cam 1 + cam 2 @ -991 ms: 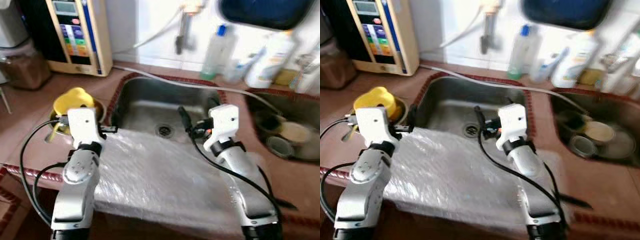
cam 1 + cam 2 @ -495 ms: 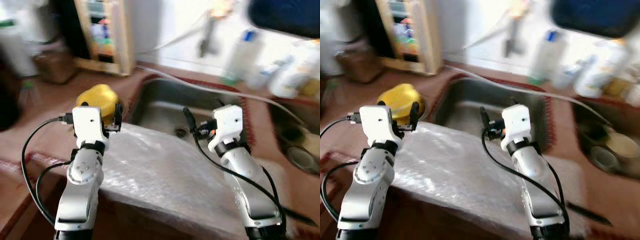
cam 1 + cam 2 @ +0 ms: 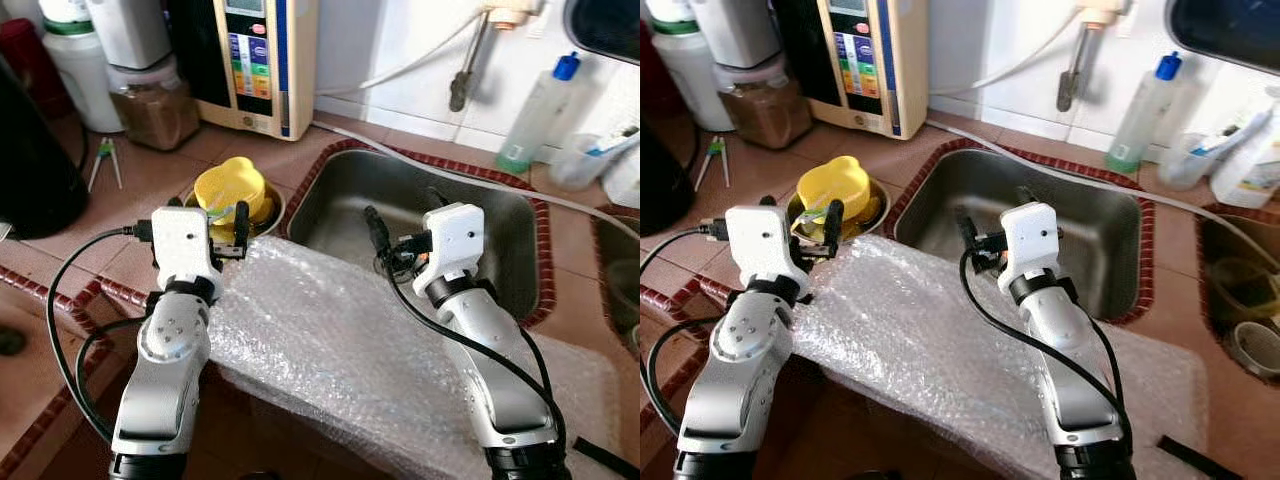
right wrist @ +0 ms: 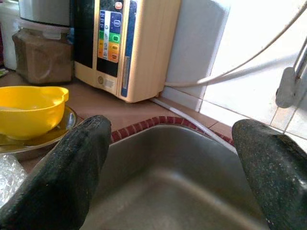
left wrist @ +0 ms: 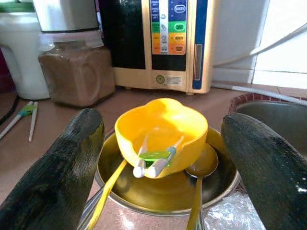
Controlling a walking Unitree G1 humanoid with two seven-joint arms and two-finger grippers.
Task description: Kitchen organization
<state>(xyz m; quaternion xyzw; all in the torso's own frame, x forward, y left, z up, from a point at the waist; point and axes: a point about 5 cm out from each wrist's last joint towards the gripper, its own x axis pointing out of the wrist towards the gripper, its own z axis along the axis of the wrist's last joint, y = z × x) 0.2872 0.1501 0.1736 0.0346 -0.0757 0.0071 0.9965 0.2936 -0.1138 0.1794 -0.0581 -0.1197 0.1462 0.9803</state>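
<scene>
A yellow bowl [image 3: 228,187] sits in a shallow metal dish [image 5: 168,194] on the tiled counter, left of the steel sink [image 3: 400,195]. Two green-handled utensils [image 5: 156,155] lie in the bowl, and a spoon [image 5: 201,167] rests in the dish. My left gripper [image 5: 165,122] is open, level with the bowl and a short way in front of it, holding nothing. My right gripper [image 3: 403,215] is open and empty over the sink's near edge. A sheet of bubble wrap [image 3: 330,340] drapes over the counter's front edge under both arms.
A beige water machine [image 3: 262,60] and a jar of brown powder [image 3: 150,100] stand at the back left. A black appliance [image 3: 30,160] is at far left. Bottles [image 3: 537,115] line the wall behind the sink. A second basin [image 3: 1240,300] holds dishes at right.
The camera has swung left and sharpened, so the counter left of the sink shows more. Both arms keep the same raised pose with their fingers spread.
</scene>
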